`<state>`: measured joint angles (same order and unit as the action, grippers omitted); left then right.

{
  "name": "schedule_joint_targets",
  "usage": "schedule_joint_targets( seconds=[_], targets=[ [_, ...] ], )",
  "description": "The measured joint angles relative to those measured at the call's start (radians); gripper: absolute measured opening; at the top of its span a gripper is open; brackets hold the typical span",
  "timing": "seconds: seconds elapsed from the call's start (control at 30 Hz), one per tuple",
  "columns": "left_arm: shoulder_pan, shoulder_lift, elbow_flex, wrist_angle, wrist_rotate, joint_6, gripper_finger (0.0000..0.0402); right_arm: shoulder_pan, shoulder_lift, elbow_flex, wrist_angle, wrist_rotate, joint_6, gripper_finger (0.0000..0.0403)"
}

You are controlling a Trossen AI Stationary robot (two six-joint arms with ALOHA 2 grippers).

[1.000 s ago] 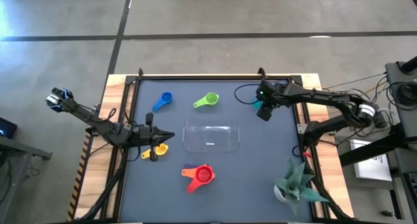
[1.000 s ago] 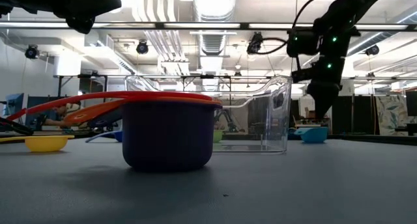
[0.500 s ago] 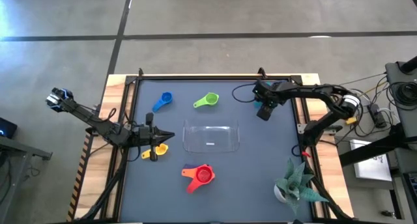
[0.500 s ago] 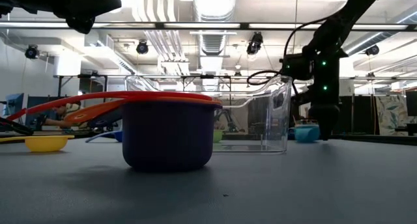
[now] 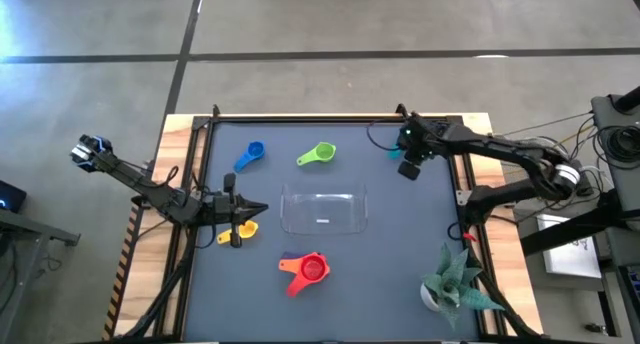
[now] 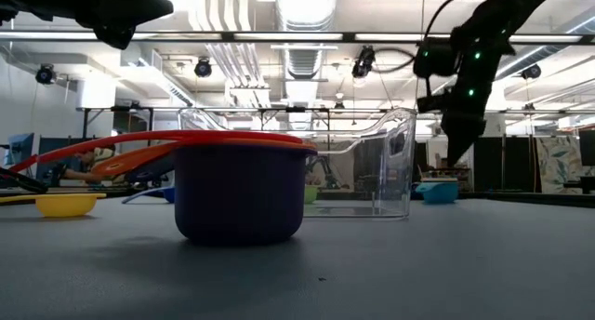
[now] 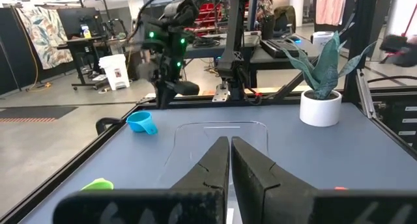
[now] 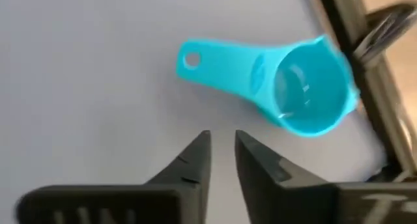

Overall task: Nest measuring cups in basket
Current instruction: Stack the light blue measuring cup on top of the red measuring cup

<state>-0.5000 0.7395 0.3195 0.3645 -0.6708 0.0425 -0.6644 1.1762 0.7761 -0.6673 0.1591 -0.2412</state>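
Observation:
The clear basket (image 5: 323,210) stands mid-table. My right gripper (image 8: 221,144) hovers above the table near the far right corner, with a narrow gap between its fingers. It is just beside the light blue cup (image 8: 287,81), which rests upright on its base, and touches nothing. My left gripper (image 5: 260,208) waits shut at the left edge, above the yellow cup (image 5: 244,229). The dark blue cup (image 5: 250,154) and green cup (image 5: 318,154) lie toward the far edge. Red and orange cups (image 5: 305,270) sit stacked on the purple cup (image 6: 240,197) near the front.
A potted plant (image 5: 455,284) stands at the near right corner. A raised frame (image 5: 330,117) borders the table, and the light blue cup lies close to its far rail. Open table surface lies between the basket and the right gripper.
My right gripper dropped almost to the table beside the light blue cup, then rose again to about its earlier height. It ended slightly nearer the far edge.

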Motion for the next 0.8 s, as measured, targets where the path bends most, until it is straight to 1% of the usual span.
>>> schedule_joint_targets(
  seconds=[0.1, 0.23, 0.37, 0.63, 0.73, 0.8],
  targets=[
    [0.000, 0.000, 0.000, -0.001, 0.000, 0.000, 0.0000, -0.008, -0.023, 0.000, 0.000, 0.027, -0.036, 0.0111],
    [0.000, 0.000, 0.000, -0.001, 0.000, 0.000, 0.0000, -0.028, -0.003, 0.000, 0.017, 0.048, -0.055, 0.0165],
    [0.000, 0.000, 0.000, -0.001, 0.000, -0.006, 0.0000, -0.051, 0.056, 0.000, 0.033, 0.048, -0.065, 0.0198],
    [0.000, 0.000, 0.000, -0.015, 0.000, -0.007, 0.0000, -0.105, 0.184, 0.000, 0.127, 0.051, -0.108, 0.0205],
    [0.000, 0.000, 0.000, -0.017, 0.000, -0.007, 0.0000, -0.126, 0.223, 0.000, 0.160, 0.051, -0.109, 0.0198],
    [0.000, 0.000, 0.000, -0.020, 0.000, -0.007, 0.0000, -0.136, 0.250, 0.000, 0.159, 0.051, -0.111, 0.0184]
  ],
)
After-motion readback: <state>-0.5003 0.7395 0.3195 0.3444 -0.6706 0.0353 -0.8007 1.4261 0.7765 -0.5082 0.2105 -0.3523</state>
